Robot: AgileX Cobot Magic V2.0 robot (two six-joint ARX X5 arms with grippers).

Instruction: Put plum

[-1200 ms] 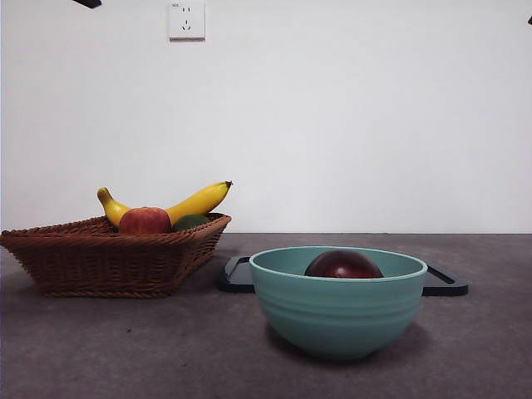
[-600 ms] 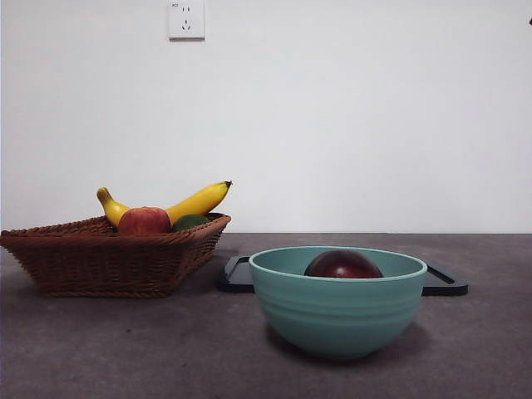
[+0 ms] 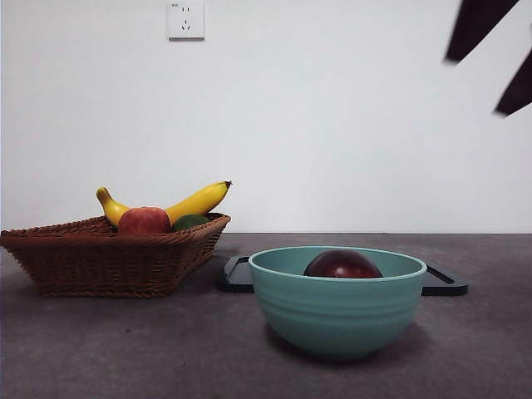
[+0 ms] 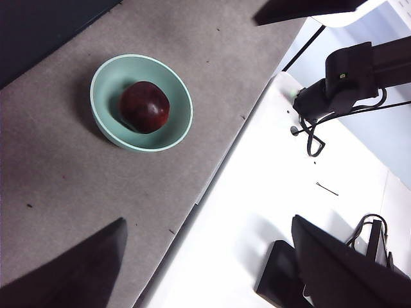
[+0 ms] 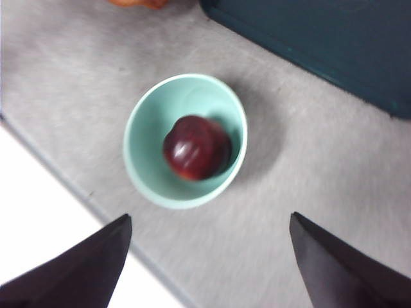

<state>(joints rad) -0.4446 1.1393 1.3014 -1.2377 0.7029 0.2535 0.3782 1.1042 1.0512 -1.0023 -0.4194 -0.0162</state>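
Front view, plum [image 3: 342,264] in teal bowl [image 3: 337,314], no readable writing

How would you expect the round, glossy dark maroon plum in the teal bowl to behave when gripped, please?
The round, glossy dark maroon plum would probably slip between jaws, given its smooth shine. Being round, it likely rolls once freed; inside the teal ribbed bowl the walls should contain it.

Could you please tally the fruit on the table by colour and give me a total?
Dark maroon: 1, the plum in the bowl
Yellow: 1, the banana
Red: 1, the red fruit
Green: 1, the green fruit
The last three sit in the basket.
Total: 4
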